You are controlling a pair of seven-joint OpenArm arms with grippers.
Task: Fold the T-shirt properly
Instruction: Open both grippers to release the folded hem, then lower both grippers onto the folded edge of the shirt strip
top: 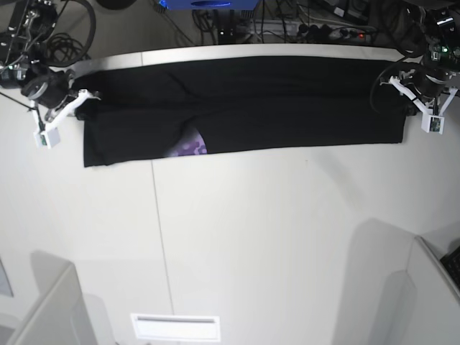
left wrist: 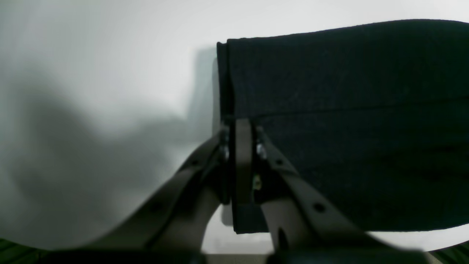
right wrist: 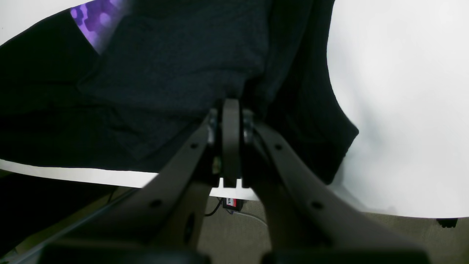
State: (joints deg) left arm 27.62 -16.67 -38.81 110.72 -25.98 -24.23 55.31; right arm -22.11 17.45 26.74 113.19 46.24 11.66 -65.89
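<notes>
The near part of the white table (top: 251, 244) lies bare in the base view, with a thin seam (top: 162, 237) running from the shirt toward the near edge and a pale slotted plate (top: 175, 327) close to that edge. Grey panels (top: 50, 309) rise at the near left and near right corners.

Farther back, the shirt (top: 244, 108) lies stretched out as a long black band across the far part of the table, reaching from the left side almost to the right edge. It is folded lengthwise, with a crease line running along its middle. Near its lower edge, left of centre, a small patch of purple honeycomb print (top: 190, 148) peeks out from under a turned-up layer; the right wrist view shows the same purple patch (right wrist: 96, 22) at a fold.

The right gripper (right wrist: 231, 104) is at the left end of the band in the base view. Its jaws are clenched on a bunched fold of the black cloth, which puckers where it enters them. The cloth there hangs loose and rumpled, and the table edge shows just behind the fingers.

The left gripper (left wrist: 242, 123) is at the right end of the band in the base view. Its jaws are pressed together on the shirt's edge, right beside a square folded corner, and the cloth there lies flat and smooth on the table.

Beyond the far table edge sit cables and dark equipment (top: 287, 21).
</notes>
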